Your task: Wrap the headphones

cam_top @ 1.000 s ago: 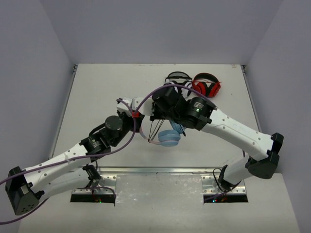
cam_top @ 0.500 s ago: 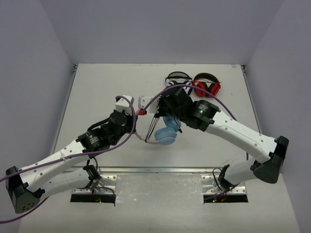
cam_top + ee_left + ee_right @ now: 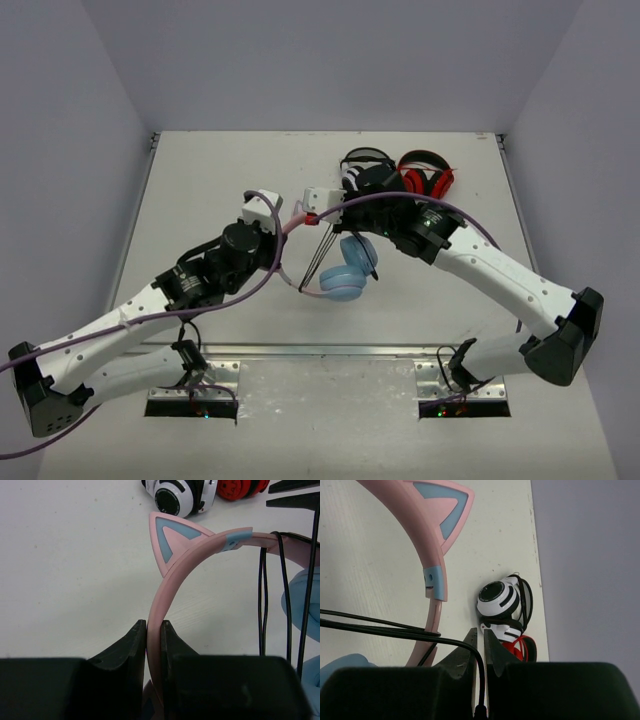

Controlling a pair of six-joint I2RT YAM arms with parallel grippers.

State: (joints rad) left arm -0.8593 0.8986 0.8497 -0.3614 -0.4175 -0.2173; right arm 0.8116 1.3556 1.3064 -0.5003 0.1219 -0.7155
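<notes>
Observed from the near edge outward. The left gripper (image 3: 154,632) is clamped on the pink plastic band of the cat-eared headphones with light-blue round earcups (image 3: 345,275), holding them up about the middle of the white table (image 3: 200,200). The earcups hang lowest, right of that grip; whether they rest on the surface cannot be told.

The thin black cable (image 3: 262,605) passes over the band near the earcup end and drops in several strands beside the cups.

Just beyond, the right gripper (image 3: 480,640) has its fingers almost together with the cable running down between them. Whether they pinch it or merely guide it cannot be told.

Assessment: winding is in hand, with some turns laid and more cable apparently to go. The next move calls for the right arm to carry the cable round the band again under light tension while the left holds steady.

At the far right lie black-and-white round headphones (image 3: 497,600) and, touching them, red-and-black headphones (image 3: 425,178), on the table beyond the right gripper.
</notes>
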